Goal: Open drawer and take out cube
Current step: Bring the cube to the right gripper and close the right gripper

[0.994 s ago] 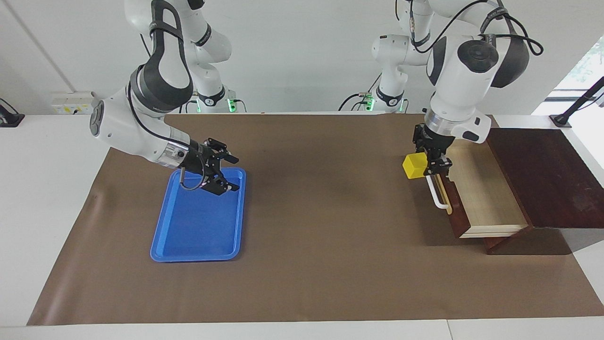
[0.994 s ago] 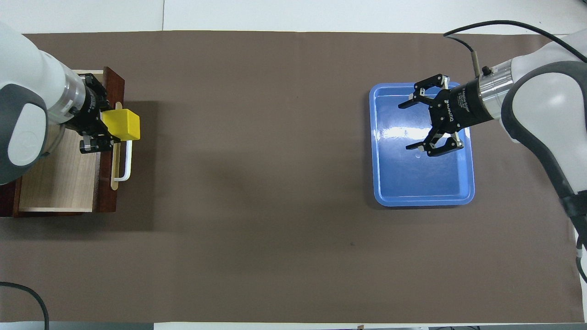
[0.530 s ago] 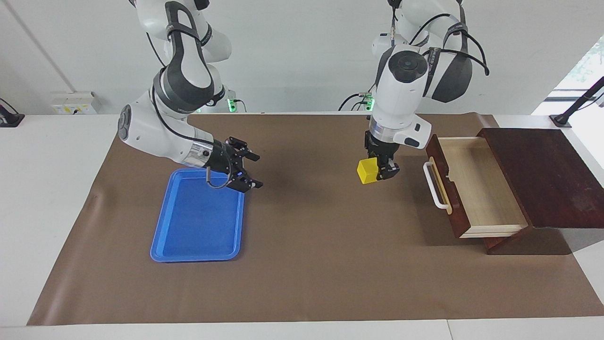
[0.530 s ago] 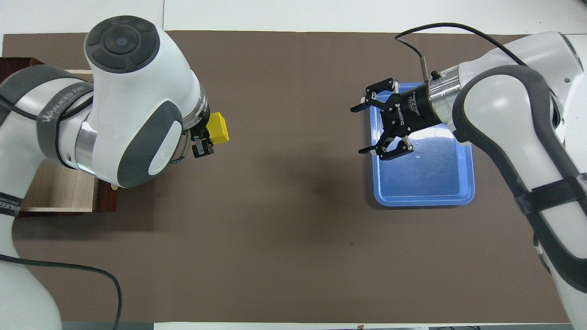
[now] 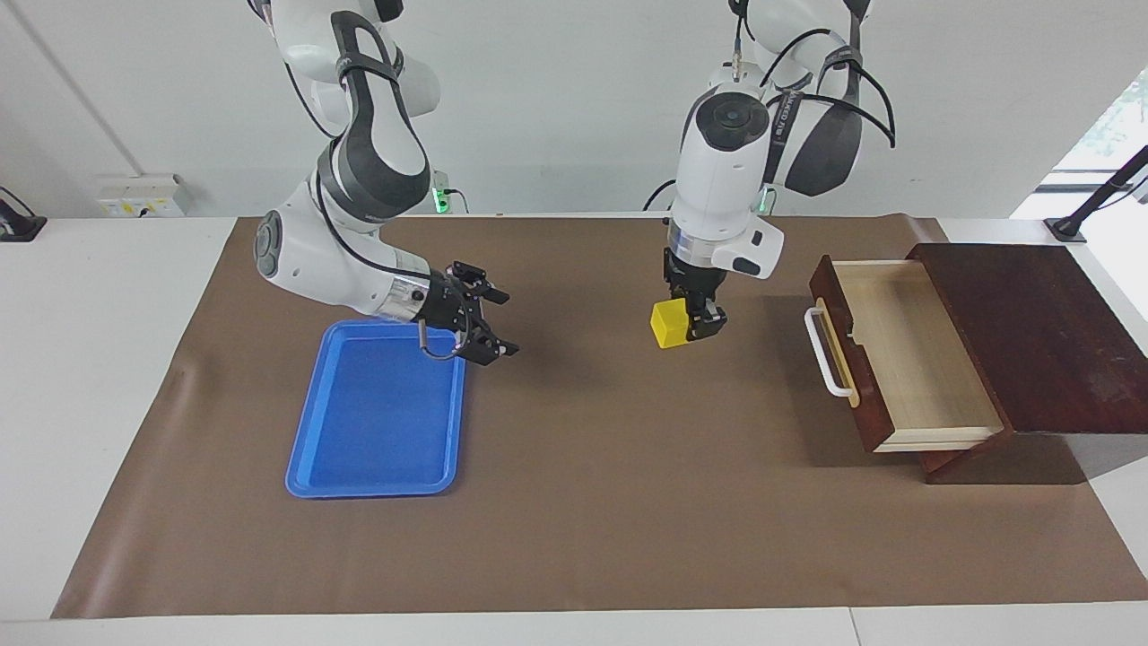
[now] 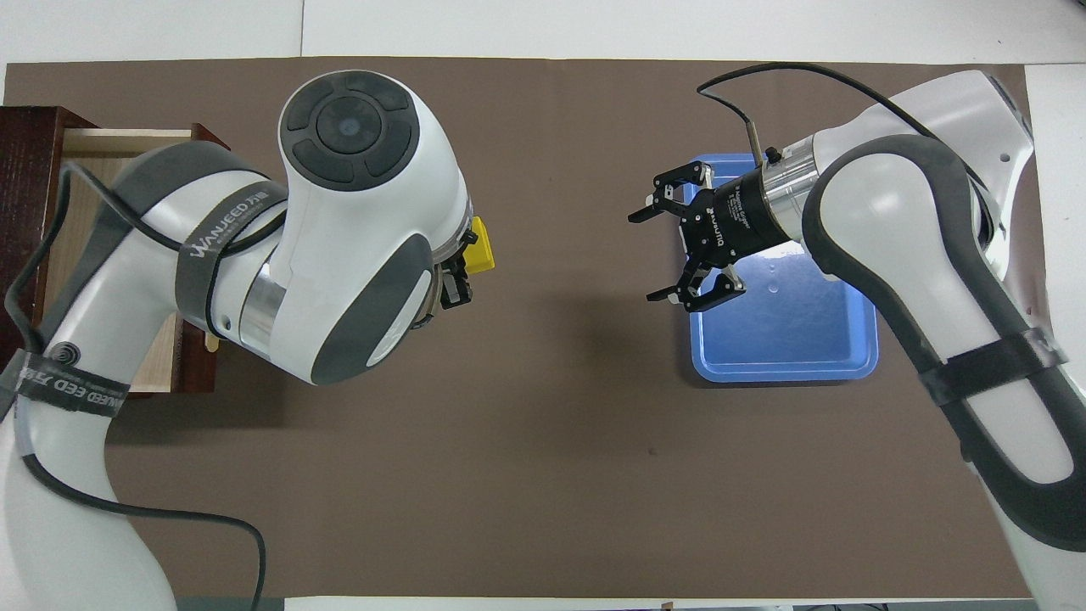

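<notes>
While the drawer (image 5: 897,354) stands pulled out of its dark cabinet (image 5: 1031,336) at the right of the facing view, its pale interior lies bare and its white handle (image 5: 821,354) faces the middle of the table. The cube (image 5: 668,323) is out of it, clamped between the jaws of the left gripper (image 5: 695,325), which hangs above the brown mat (image 5: 583,502) at upper centre of that frame, well apart from the drawer front. In the overhead view only a yellow corner of the cube (image 6: 481,246) shows at centre left, beside the left gripper (image 6: 458,284); the bulky arm covers the rest and much of the drawer (image 6: 110,144).

The right gripper (image 5: 489,323) points sideways over the mat just off the edge of the blue tray (image 5: 377,449) that faces the middle, at centre left of the facing view. Its jaws stand wide and hold nothing. Seen from overhead, the right gripper (image 6: 679,250) sits at centre right, overlapping the rim of the tray (image 6: 789,369).

Between the two grippers a stretch of bare mat runs through the middle of both frames. Below the tray and the drawer the facing view is bare mat too, down to its edge along the white table (image 5: 108,359). The tray lies flat, its long sides running toward and away from the robots.
</notes>
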